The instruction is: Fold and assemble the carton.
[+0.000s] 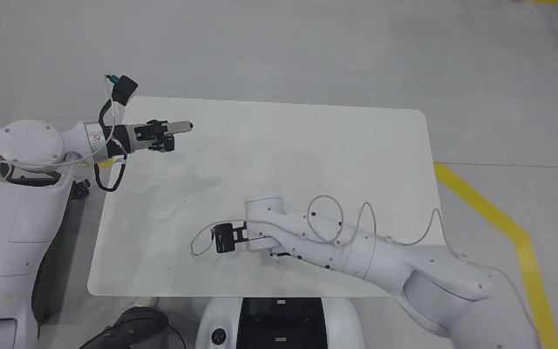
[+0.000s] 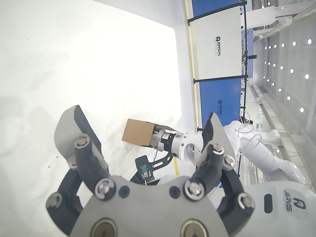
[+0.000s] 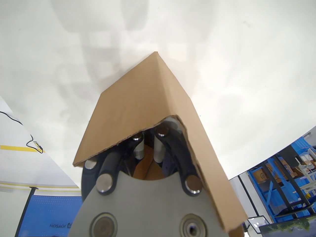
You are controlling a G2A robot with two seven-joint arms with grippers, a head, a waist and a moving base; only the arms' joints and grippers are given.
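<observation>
Left wrist view gives the clearest look at the brown carton [image 2: 137,133]. It sits like a cap over the tip of the right gripper [image 2: 157,138], with its closed end pointing away from that arm and its open end toward the wrist. A thin flap [image 2: 164,126] stands out along the open rim. The gripper's metal body runs into the open end and its tip is hidden by the cardboard; it is closed, but whether it is clamped on a panel cannot be told. The carton is low over the white table [image 2: 98,62], with a shadow just under its lower corner. Whether it touches the surface cannot be told either.

In the right wrist view the carton [image 3: 138,102] shows as two panels meeting at a folded ridge that roofs over the gripper's linkage. Its far corner is seen against the table [image 3: 222,50]. The cut edge nearest the wrist arches above the links, and more cardboard shows between them, deeper inside.

The left gripper [image 2: 145,113] is spread wide with nothing between its pads, well apart from the carton. In the top view the left gripper [image 1: 179,127] lies level over the far left corner of the table [image 1: 349,140]. The right arm [image 1: 349,249] stretches across the near half, with its wrist over the middle.
</observation>
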